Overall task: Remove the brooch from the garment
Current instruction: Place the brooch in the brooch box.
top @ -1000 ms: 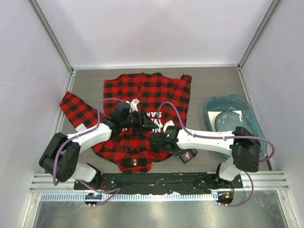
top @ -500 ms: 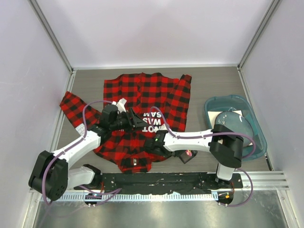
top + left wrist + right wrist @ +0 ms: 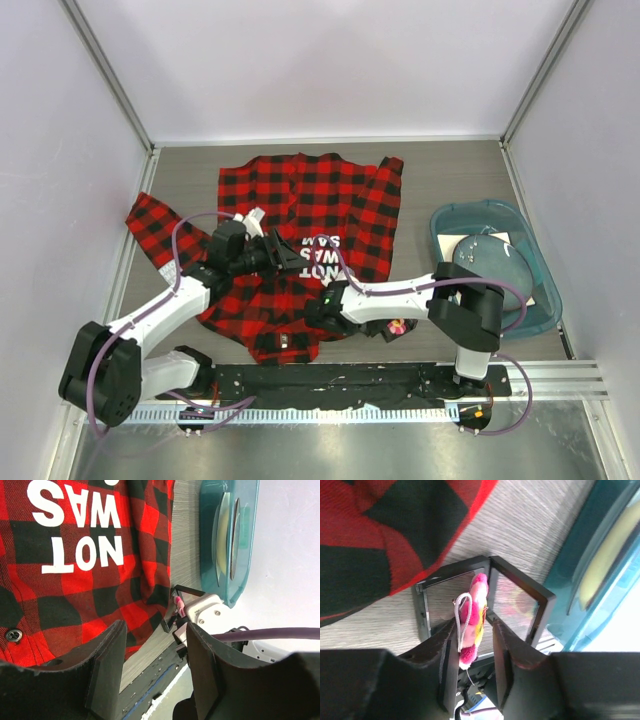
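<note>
At the table's (image 3: pixel 450 180) near edge, beside the garment (image 3: pixel 75 595), the brooch (image 3: pixel 476 611) is being released by the right gripper (image 3: pixel 473 630); the left gripper (image 3: pixel 156 630) is spread.

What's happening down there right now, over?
Left gripper open above the garment. Right gripper letting go of the brooch, off the garment, over a black frame. Nothing in the way.

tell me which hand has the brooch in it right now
The right hand: its fingers are letting go of the pink brooch, by the black frame beside the shirt. The left hand hangs open and empty over the shirt.
</note>
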Available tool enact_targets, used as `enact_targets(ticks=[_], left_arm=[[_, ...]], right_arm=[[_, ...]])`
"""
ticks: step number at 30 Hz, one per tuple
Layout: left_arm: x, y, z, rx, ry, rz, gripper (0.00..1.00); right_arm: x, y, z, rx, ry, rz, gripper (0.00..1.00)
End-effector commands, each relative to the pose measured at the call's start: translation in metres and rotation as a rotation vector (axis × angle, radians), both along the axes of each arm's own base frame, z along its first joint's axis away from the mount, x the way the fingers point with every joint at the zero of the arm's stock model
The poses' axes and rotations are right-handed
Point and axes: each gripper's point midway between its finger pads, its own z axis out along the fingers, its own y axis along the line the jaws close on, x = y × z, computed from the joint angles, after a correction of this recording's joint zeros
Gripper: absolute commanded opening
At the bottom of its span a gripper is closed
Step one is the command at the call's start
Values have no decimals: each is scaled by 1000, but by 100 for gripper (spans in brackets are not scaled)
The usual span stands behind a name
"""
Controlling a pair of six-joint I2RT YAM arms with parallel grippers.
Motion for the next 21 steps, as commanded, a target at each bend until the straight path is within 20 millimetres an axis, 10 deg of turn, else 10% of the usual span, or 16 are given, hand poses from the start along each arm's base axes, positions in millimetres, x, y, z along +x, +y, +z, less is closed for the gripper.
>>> enact_targets(ticks=[1, 13, 21], left_arm=[[0, 2, 11, -5, -50, -10, 55], [-2, 4, 9, 4, -41, -13, 56], [-2, 15, 47, -10, -123, -6, 63]], right_arm=[[-7, 21, 1, 130, 42, 25, 40], [-28, 50, 10, 356, 164, 45, 58], [16, 102, 114, 781, -89, 37, 69]])
